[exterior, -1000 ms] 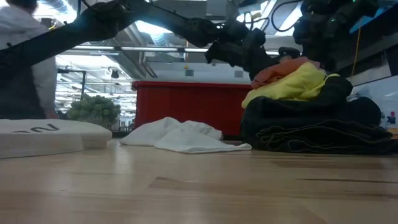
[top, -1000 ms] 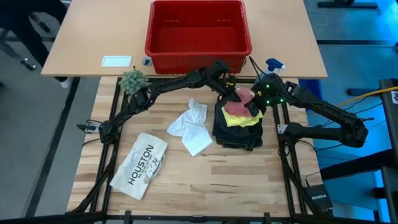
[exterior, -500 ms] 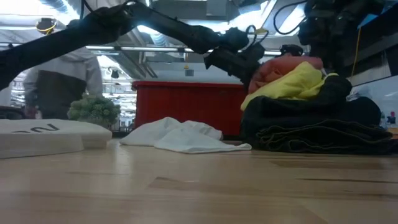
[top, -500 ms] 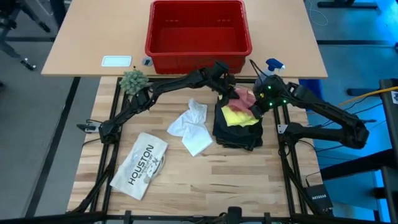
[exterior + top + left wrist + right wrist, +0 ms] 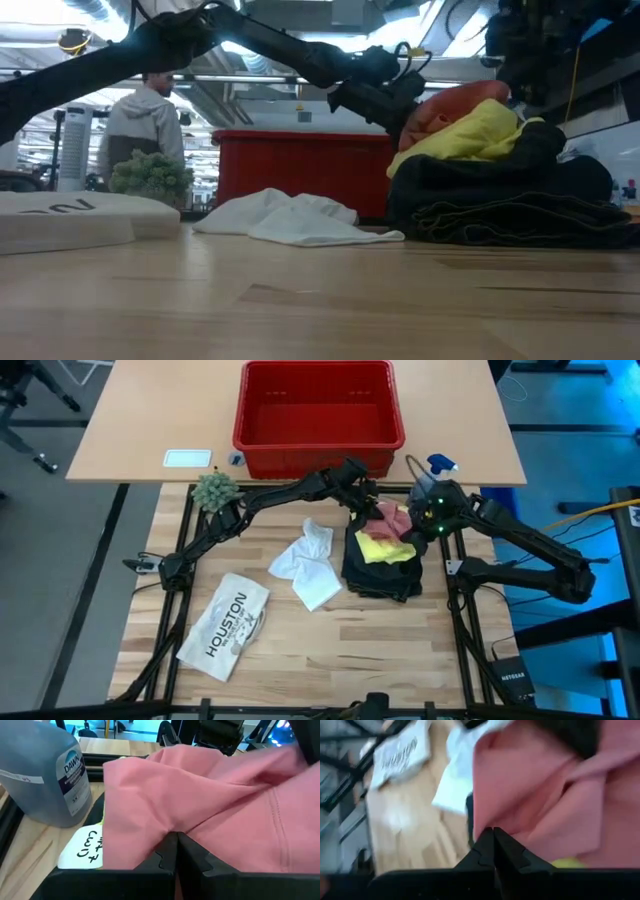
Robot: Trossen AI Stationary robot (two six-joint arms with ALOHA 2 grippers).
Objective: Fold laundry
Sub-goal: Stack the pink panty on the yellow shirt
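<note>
Holding pink cloth (image 5: 391,517) on top of yellow T-shirt (image 5: 381,547), left gripper (image 5: 372,505) and right gripper (image 5: 418,526) both clamped on it, stretching it flat.

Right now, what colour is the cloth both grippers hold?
Pink cloth; it shows best in the left wrist view.

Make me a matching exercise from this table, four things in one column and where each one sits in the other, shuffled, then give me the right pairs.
Things:
1. pink cloth
2. white cloth
3. HOUSTON item
4. red basket

Places:
A. flat on the near left part of the slatted table
B. on the far table, beyond both arms
C. crumpled, left of the dark trousers
D. top of the pile, pinched by the left hand and right hand

Pairs: 1-D, 2-C, 3-A, 4-B
</note>
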